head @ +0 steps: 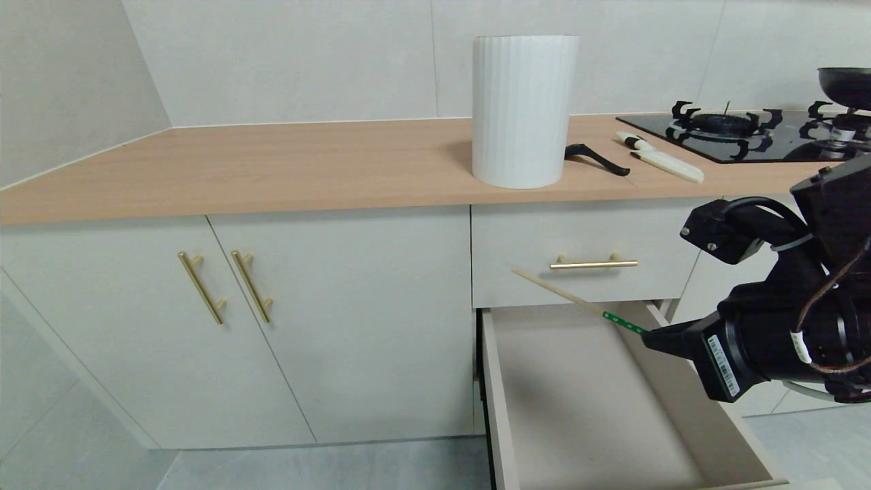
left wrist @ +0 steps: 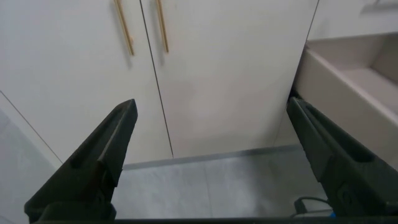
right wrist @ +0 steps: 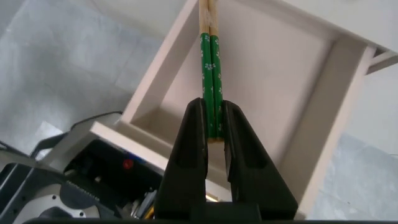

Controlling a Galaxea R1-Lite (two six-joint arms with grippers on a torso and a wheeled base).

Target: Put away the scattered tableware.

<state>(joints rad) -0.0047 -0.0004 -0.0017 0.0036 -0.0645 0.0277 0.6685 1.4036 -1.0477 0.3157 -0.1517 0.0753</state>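
Two pale cabinet doors with brass bar handles stand farthest left. The left gripper hangs low before them, its dark fingers spread wide with nothing between. Up on the wooden worktop sits a tall white ribbed canister. To its right lie a black curved handle and a white knife, beside the black gas hob. Below the canister a pale drawer is pulled out, under a closed drawer front with a brass handle. Over it the right gripper is clamped on the green-patterned butt ends of a pair of slim wooden chopsticks. Their long axis runs from the fingers up and to the left, tips near the closed front, so the drawer floor lies below them. I'd judge the right arm, the nearer one, needs only to drop and level the sticks before letting go. Released at this tilt they may clatter or roll.
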